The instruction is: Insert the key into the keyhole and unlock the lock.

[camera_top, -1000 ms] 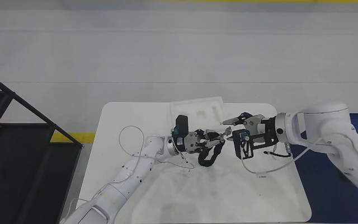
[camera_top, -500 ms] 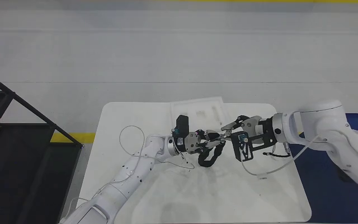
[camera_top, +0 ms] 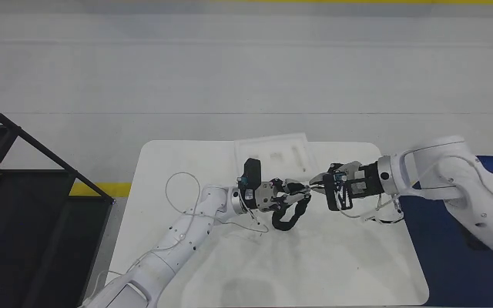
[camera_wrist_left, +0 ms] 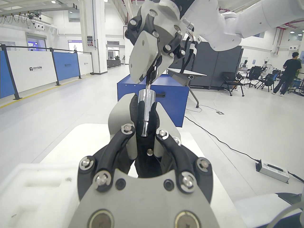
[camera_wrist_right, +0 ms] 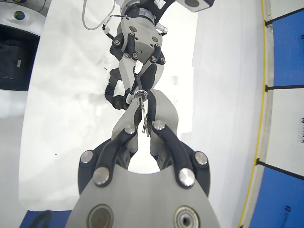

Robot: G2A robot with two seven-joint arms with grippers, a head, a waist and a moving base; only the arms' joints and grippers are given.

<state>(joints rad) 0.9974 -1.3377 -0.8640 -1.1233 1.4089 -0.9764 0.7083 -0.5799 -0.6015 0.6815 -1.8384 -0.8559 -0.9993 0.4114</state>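
Note:
My left gripper is shut on the lock, a shiny metal cylinder with a black cable loop hanging below it above the table's middle. My right gripper faces it head-on, shut on the key. The key's blade meets the keyhole end of the lock. How deep the blade sits in the keyhole is hidden. Both grippers are nearly tip to tip over the white table.
A white foam tray lies at the table's far edge behind the grippers. White cables loop off the left arm, and another cable hangs under the right wrist. A dark rack stands left of the table.
The right gripper has rotated about its wrist and closed in on the lock, and has now shut on the key. The left gripper with the lock stayed in place.

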